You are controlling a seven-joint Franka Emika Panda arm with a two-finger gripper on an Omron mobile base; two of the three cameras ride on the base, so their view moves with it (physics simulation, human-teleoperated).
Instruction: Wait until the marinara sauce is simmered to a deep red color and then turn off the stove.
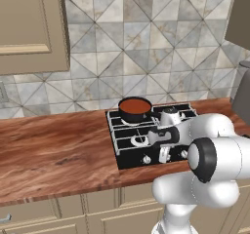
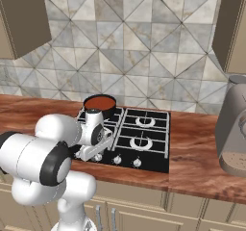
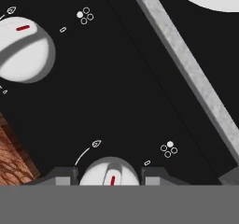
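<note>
The marinara sauce (image 1: 135, 105) (image 2: 100, 102) is a smooth brownish-red disc in a small dark saucepan on the back left burner of the stove (image 1: 128, 147) (image 2: 153, 155). My gripper (image 1: 164, 156) (image 2: 96, 153) (image 3: 109, 174) points down at the front row of silver knobs. In the hand view its two dark fingertips (image 3: 154, 175) press against both sides of one knob (image 3: 109, 169), whose red mark points toward the camera. A second knob (image 3: 23, 50) lies at the upper left.
A tall grey appliance (image 2: 233, 129) (image 1: 242, 94) stands on the wooden counter (image 1: 53, 150) right of the stove. A pale grate bar (image 3: 186, 64) crosses the hand view. Wall cabinets hang at both upper corners, and a hood sits above.
</note>
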